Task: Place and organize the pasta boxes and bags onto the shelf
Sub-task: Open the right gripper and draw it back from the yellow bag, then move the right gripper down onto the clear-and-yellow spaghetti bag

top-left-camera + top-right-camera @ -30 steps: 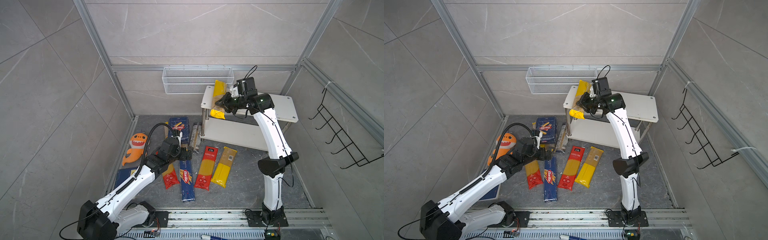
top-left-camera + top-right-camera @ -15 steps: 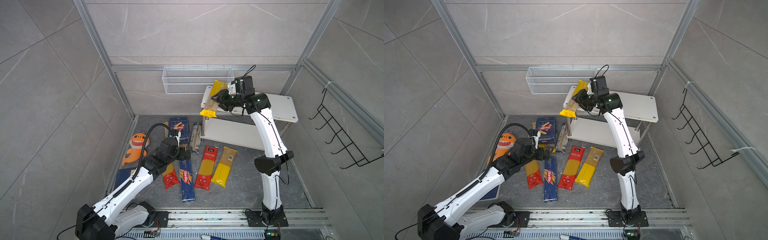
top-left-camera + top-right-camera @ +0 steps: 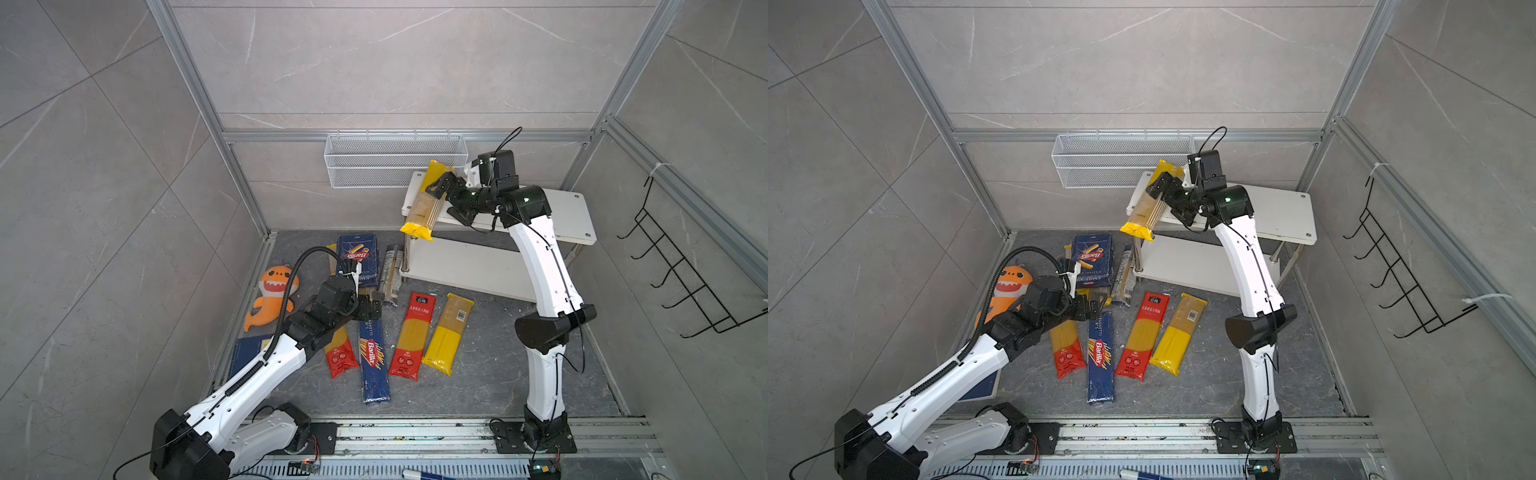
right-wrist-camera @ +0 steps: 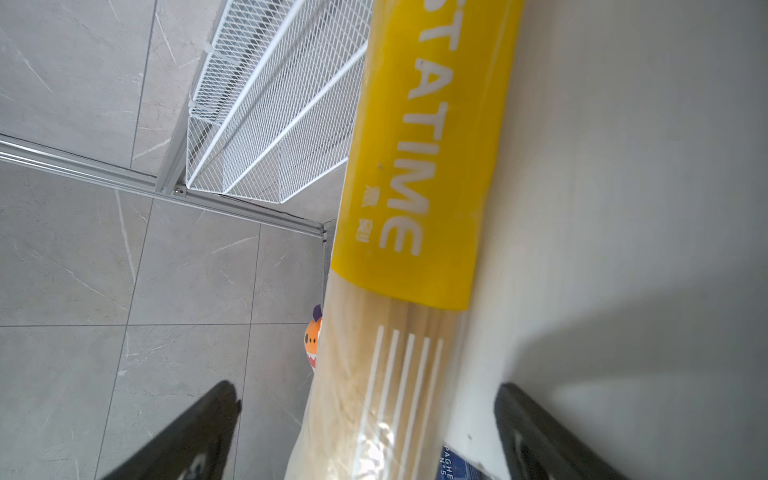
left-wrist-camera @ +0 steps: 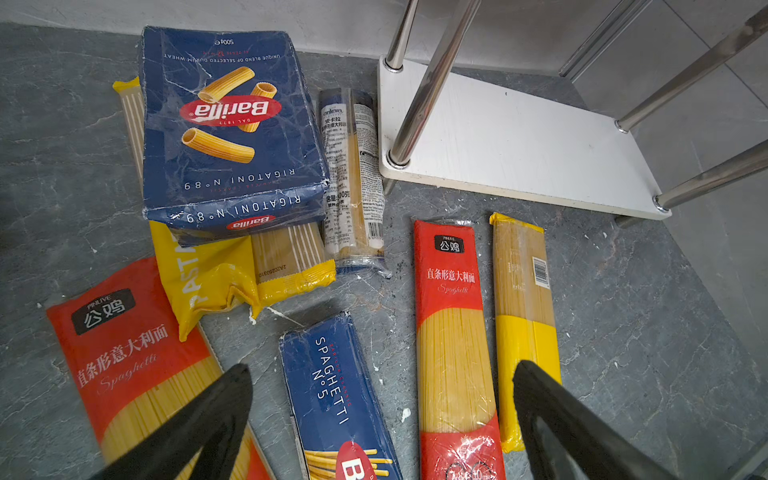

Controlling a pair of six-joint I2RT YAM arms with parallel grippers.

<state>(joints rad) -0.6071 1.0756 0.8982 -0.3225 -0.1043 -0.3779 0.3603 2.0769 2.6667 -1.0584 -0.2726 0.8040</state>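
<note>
A: While the right pincer [image 3: 444, 200] stands spread, where is the slim clear yellow-ended spaghetti bag [image 3: 422, 212]?
B: On the top board of the white two-tier chrome-legged shelf [image 3: 561, 212], along its left end — one end overhanging.
A: The left pincer [image 5: 382, 370]?
B: Spread too, above the long narrow dark blue carton [image 5: 332, 395].

left arm [image 3: 266, 365]: we reach low and forward, elbow bent | left tool [image 3: 371, 306]: our jaws spread wide, angled downward | right arm [image 3: 540, 266]: we rise tall, wrist turned toward our left | right tool [image 3: 444, 200]: our jaws stand wide apart
</note>
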